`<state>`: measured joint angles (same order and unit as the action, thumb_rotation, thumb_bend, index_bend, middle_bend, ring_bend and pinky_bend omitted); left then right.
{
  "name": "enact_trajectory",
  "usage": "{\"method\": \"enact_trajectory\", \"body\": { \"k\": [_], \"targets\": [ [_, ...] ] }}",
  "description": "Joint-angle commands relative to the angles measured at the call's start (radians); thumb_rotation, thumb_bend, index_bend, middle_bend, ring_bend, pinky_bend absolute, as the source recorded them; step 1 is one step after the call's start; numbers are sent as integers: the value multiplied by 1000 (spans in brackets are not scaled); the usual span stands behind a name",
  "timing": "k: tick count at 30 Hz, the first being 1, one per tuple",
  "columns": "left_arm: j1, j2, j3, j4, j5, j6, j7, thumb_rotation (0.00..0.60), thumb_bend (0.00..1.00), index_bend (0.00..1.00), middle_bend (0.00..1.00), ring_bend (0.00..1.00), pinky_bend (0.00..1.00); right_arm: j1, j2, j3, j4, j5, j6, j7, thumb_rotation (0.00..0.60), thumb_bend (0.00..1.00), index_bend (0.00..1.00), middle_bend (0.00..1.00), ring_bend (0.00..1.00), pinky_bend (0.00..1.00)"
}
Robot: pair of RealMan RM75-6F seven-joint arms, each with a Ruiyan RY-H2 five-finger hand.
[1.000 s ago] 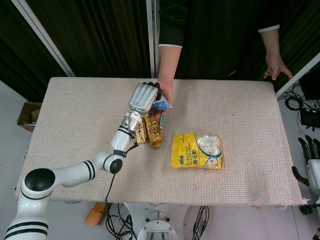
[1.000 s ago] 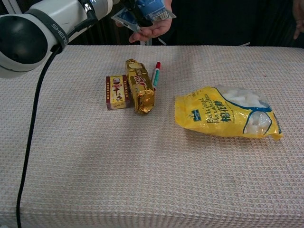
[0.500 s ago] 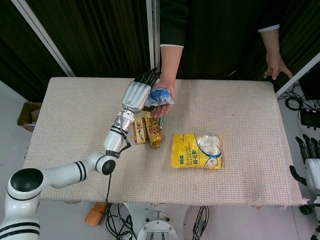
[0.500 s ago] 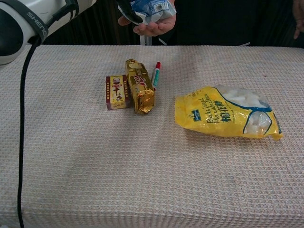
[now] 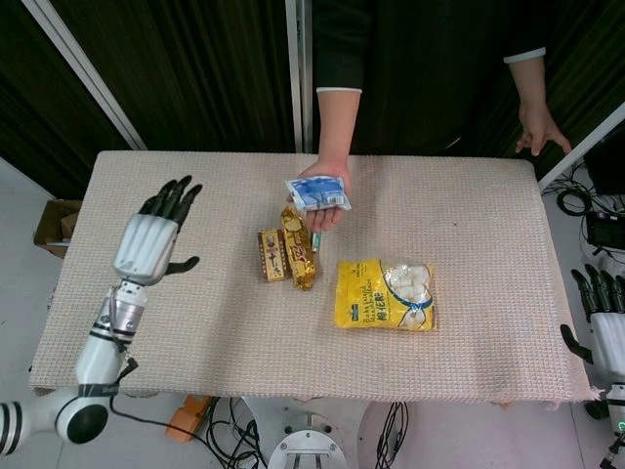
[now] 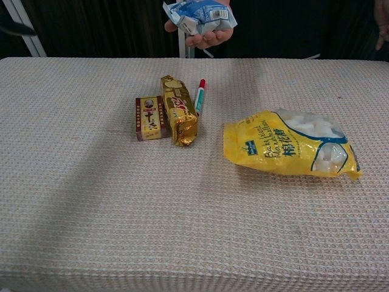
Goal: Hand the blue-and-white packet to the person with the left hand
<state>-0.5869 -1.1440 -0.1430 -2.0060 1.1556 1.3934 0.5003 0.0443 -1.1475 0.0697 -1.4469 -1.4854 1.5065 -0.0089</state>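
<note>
The blue-and-white packet (image 5: 316,192) (image 6: 200,15) lies on the person's upturned palm (image 5: 323,213) above the far middle of the table. My left hand (image 5: 151,241) is far from it, over the table's left part, open with fingers spread and holding nothing. Only a dark fingertip of it shows in the chest view, at the upper left edge. My right hand (image 5: 605,322) hangs off the table's right edge at the frame border, fingers straight and apart, empty.
A small red-and-gold box (image 5: 270,255) (image 6: 149,118), a gold wrapped bar (image 5: 298,252) (image 6: 179,110) and a red-capped pen (image 6: 199,96) lie mid-table. A yellow bag of white sweets (image 5: 385,294) (image 6: 290,143) lies to their right. The person stands behind the far edge.
My left hand has let go of the packet and swung back left across the table. The packet stays on the person's palm.
</note>
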Motion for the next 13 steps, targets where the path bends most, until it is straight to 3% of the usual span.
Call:
{"method": "enact_trajectory", "body": {
  "k": [1, 3, 7, 13],
  "targets": [
    [386, 8, 345, 248, 316, 332, -120, 562, 118, 8, 23, 36, 248, 0, -7, -4, -7, -4, 2, -41, 600, 209, 0, 0, 0, 0],
    [453, -22, 373, 340, 350, 378, -179, 502, 122, 8, 27, 36, 246, 0, -2, -3, -22, -6, 8, -70, 600, 209, 0, 0, 0, 0],
    [515, -68, 367, 430, 336, 380, -281, 349, 106, 11, 34, 36, 239, 3, 12, -3, -58, 0, -3, -109, 600, 209, 0, 0, 0, 0],
    [541, -100, 336, 499, 376, 378, -278, 337, 105, 10, 34, 36, 229, 11, 14, -6, -82, 5, -23, -134, 600, 210, 0, 0, 0, 0]
  ]
}}
